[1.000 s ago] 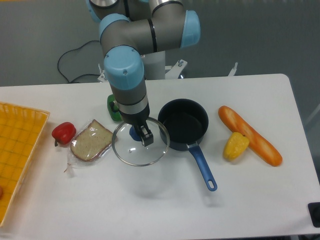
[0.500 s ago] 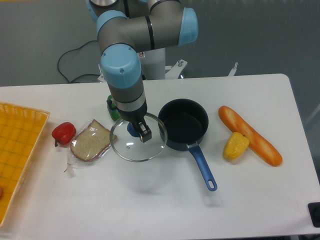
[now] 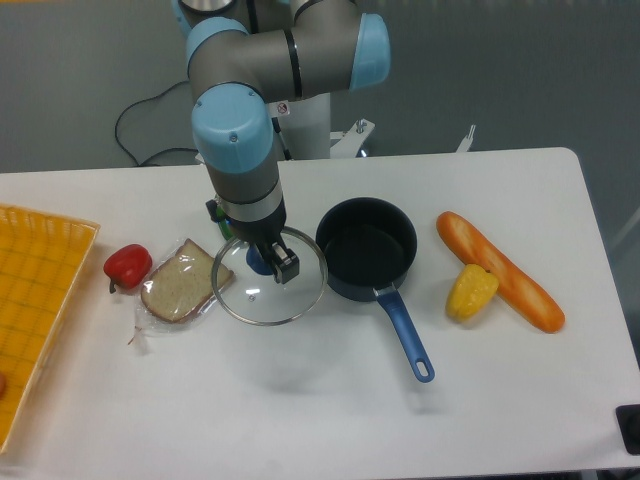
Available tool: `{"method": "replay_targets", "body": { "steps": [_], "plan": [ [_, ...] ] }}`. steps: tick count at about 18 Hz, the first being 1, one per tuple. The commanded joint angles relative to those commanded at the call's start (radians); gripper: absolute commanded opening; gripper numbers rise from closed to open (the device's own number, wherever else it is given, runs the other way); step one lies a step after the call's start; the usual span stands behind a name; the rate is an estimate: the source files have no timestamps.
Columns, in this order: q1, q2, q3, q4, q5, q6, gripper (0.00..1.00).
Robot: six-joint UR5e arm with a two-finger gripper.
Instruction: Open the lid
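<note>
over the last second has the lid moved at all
Yes. The lid, held by the gripper, has drifted left, away from the saucepan and closer to the bread slice, which has stayed put.

On the white table [image 3: 300, 420] stands a dark blue saucepan [image 3: 367, 247], its long handle pointing toward the front edge. Right of it lie a baguette [image 3: 498, 270] and yellow corn [image 3: 471, 291] (touching). Left: wrapped bread slice [image 3: 178, 281], red pepper [image 3: 127, 266], orange tray [image 3: 35, 310].

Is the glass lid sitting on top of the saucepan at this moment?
No, the lid is held by the tool to the left of the open saucepan, whose dark inside is uncovered.
</note>
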Motion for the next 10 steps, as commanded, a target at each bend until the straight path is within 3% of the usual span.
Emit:
{"method": "replay_targets", "body": {
  "steps": [10],
  "plan": [
    [0.0,-0.008,0.015,0.0,-0.02,-0.026,0.6]
  ]
}}
